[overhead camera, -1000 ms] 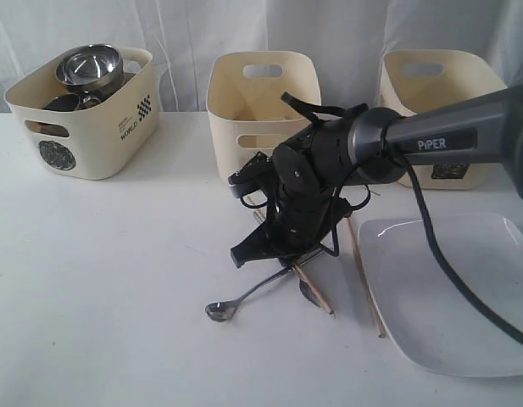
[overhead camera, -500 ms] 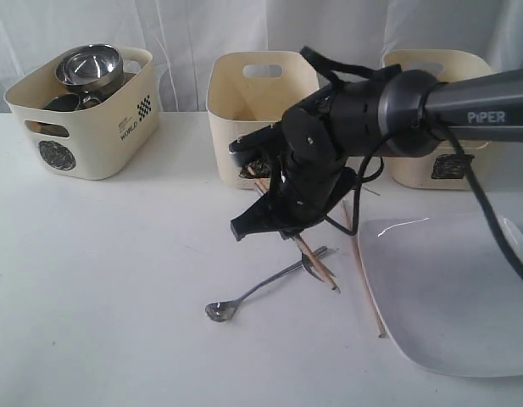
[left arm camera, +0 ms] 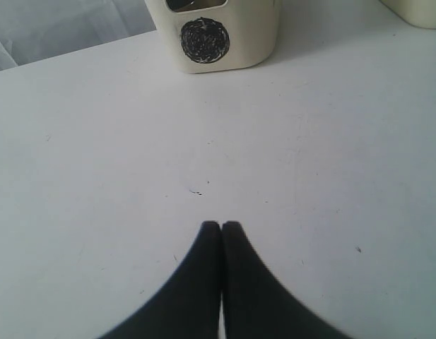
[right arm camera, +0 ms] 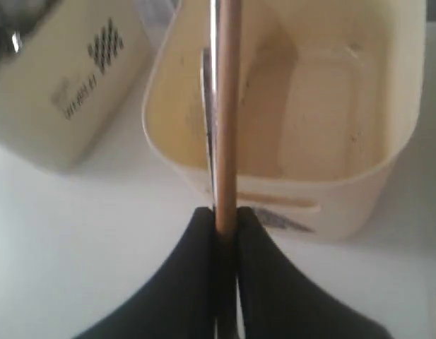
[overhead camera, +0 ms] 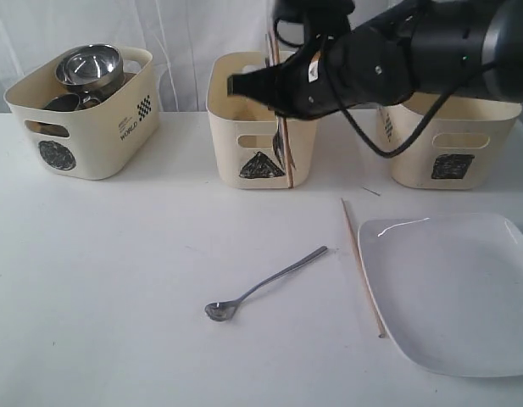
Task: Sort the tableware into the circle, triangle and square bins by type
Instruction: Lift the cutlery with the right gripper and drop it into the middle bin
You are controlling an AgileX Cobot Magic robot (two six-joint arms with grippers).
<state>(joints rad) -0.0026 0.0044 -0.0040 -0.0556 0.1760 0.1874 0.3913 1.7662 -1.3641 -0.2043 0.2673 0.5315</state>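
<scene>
The table (overhead camera: 117, 280) fills the exterior view. The right arm (overhead camera: 431, 42) crosses the top right, and the plate (overhead camera: 464, 297) lies at lower right, cut by the frame edge. Along the back stand the circle bin (overhead camera: 91, 144) at upper left, holding a steel bowl (overhead camera: 90, 66) and mugs, the triangle bin (overhead camera: 244, 110) at centre, and the square bin (overhead camera: 447, 136) at right, partly behind the arm.

A spoon (overhead camera: 265, 284) lies in the middle. A loose chopstick (overhead camera: 361, 267) lies just beside the plate's left edge. The lower left of the table is bare.

The right wrist view shows the grip: the right gripper (right arm camera: 225, 215) is clamped on a chopstick (right arm camera: 226, 106), with a steel piece (right arm camera: 207, 106) alongside, over the triangle bin's near rim. In the exterior view that chopstick hangs upright across the bin's front.

Only the left wrist view shows the left gripper (left arm camera: 221, 226): its jaws are together over bare table, and the circle bin is well apart at the top of the frame.
</scene>
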